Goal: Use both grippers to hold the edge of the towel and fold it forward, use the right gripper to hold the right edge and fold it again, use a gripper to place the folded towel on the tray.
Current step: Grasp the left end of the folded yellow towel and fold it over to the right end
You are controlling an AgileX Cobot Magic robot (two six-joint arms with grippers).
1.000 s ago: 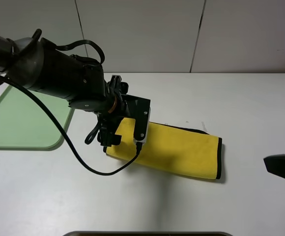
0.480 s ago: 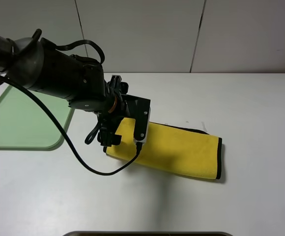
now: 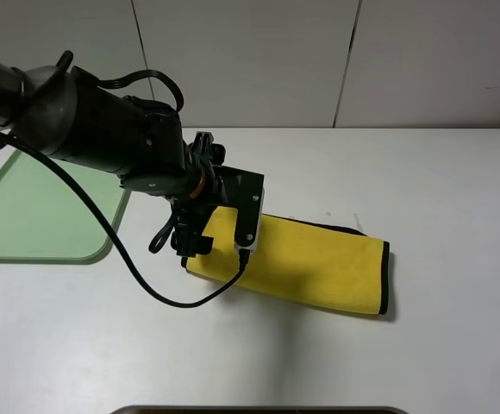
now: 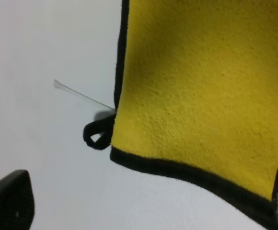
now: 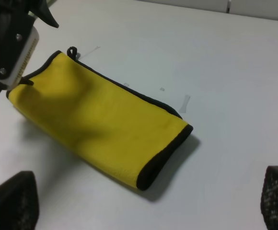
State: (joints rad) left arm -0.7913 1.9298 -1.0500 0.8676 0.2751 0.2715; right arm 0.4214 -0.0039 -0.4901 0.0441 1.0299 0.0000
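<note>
1. Since the towel [image 3: 319, 263] is a thin fleecy cloth, it should be light, limp and unbreakable. It will sag from any grip instead of keeping its shape, and its nap should stop the fingers slipping.
2. It lies flat as a long yellow strip near the middle of the desk [image 3: 422, 172], apparently folded once, so the second fold looks due.
3. Best hold, I judge: the short right end, on the black trim [image 3: 386, 280]. Pinch every layer together, with a finger pressed to the desk to get under the thin cloth.
4. A small black loop [image 4: 97, 136] sticks out at the left corner; it is too slight to lift by.
5. Over that left end hangs the left end effector [image 3: 193, 243], fingers spread and holding nothing.
6. Outside the high view, the right end effector [image 5: 144, 199] looks at the towel from well back, jaws wide apart and empty.
7. Well left of the towel sits the green tray [image 3: 103, 246], not touching it.
8. Count: one towel, one loop, one tray, two end effectors.
</note>
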